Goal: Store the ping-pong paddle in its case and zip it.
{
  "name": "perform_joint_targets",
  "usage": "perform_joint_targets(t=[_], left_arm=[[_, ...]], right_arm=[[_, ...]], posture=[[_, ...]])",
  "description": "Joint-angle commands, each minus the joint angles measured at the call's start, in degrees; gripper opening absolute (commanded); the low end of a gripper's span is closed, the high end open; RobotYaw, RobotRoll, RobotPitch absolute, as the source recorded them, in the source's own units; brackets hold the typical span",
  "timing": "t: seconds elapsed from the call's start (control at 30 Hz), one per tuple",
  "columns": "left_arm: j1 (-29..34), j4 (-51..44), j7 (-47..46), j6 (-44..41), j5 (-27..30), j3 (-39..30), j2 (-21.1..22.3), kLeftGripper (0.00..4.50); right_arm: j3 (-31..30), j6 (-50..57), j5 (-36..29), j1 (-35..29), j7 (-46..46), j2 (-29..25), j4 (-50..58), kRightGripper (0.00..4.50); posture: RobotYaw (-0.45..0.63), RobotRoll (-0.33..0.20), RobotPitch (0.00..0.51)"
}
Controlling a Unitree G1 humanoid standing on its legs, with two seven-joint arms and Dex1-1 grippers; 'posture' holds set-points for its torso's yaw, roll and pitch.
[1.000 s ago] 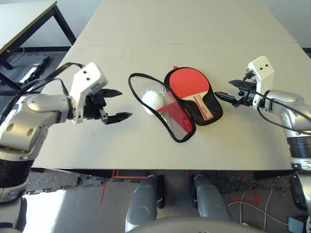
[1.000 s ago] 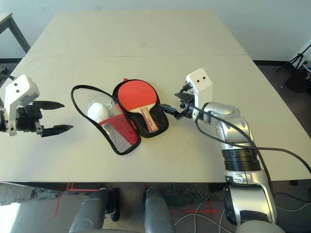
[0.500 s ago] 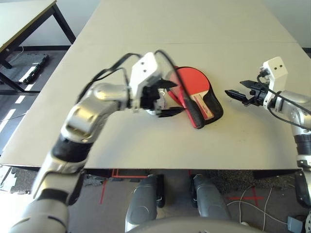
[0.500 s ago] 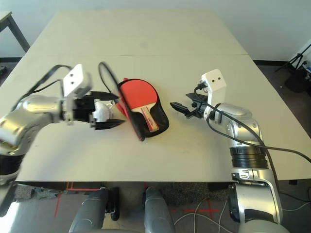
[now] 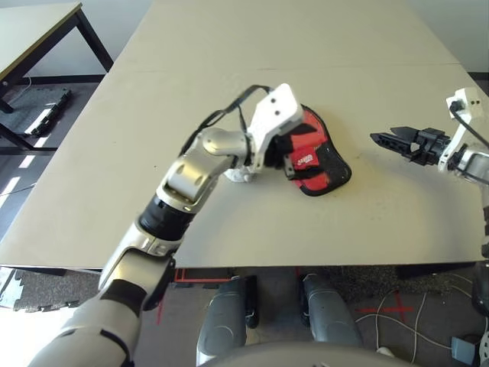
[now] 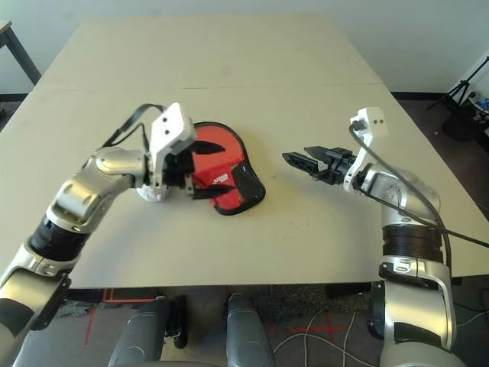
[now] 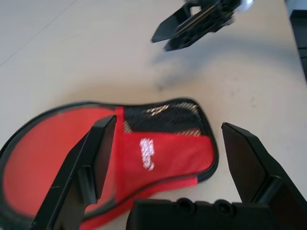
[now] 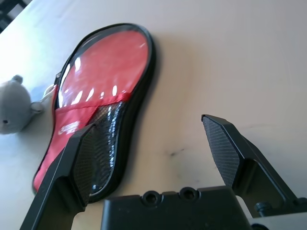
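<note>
The case [image 5: 315,157] lies folded over at mid-table, red side up, with its black mesh pocket and small white logo [image 7: 146,153] showing. The ping-pong paddle shows through the case's clear window. My left gripper [image 7: 168,127] hovers open just over the case's left part, one finger [image 7: 96,158] over the red round part and the other beside the narrow end. To the right of the case, and apart from it, my right gripper [image 5: 383,136] stands open, pointing at it. The right wrist view shows the case [image 8: 103,81] lying flat beyond that gripper's own fingers [image 8: 81,158].
A small white fluffy pouch [image 8: 12,112] sits against the case's left side, under my left wrist [image 5: 241,174]. The table [image 5: 321,222] runs wide and pale around them. A second table [image 5: 30,34] stands at the far left.
My left arm swung right from the table's left side to the case. The case's open flap has folded over the paddle. My right gripper drew back to the right.
</note>
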State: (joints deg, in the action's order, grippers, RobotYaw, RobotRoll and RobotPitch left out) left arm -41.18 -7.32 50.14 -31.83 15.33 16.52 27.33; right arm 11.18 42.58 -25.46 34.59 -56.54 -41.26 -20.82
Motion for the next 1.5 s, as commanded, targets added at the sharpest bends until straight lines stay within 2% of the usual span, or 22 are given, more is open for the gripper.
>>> perform_joint_targets(t=[0.03,0.23,0.5,1.03,1.13,1.5], left_arm=[[1.70,-3.27,0.73,-1.40,0.37,-0.31,1.00,4.50],[2.62,-6.12,1.09,-3.56,0.99,-0.86,2.62,4.50],[2.40,-7.48,1.78,-5.22,1.34,-1.51,4.50,4.50],[2.44,-6.98,2.11,-5.27,1.24,-1.58,4.87,4.50],[2.49,-6.84,2.26,-5.23,1.18,-1.49,4.96,4.50],[2.26,-5.95,3.05,-4.73,1.05,-1.39,5.01,4.50]], right_arm=[[-2.83,2.62,-0.66,-1.29,-0.42,1.30,2.77,4.49],[-7.01,2.50,2.09,-0.50,1.81,4.53,0.73,4.49],[-8.89,2.32,3.10,0.61,2.76,6.81,-2.51,4.49],[-8.73,6.77,3.10,2.92,5.21,12.55,-6.71,4.49],[-8.76,7.14,2.98,2.62,5.55,13.16,-6.68,3.68],[-8.61,8.46,3.28,1.34,6.48,12.46,-5.68,0.31]], posture=[[-0.04,0.000,0.154],[-0.03,0.000,0.158],[-0.02,0.000,0.164],[-0.02,0.000,0.164],[-0.02,0.000,0.163],[-0.03,0.000,0.157]])
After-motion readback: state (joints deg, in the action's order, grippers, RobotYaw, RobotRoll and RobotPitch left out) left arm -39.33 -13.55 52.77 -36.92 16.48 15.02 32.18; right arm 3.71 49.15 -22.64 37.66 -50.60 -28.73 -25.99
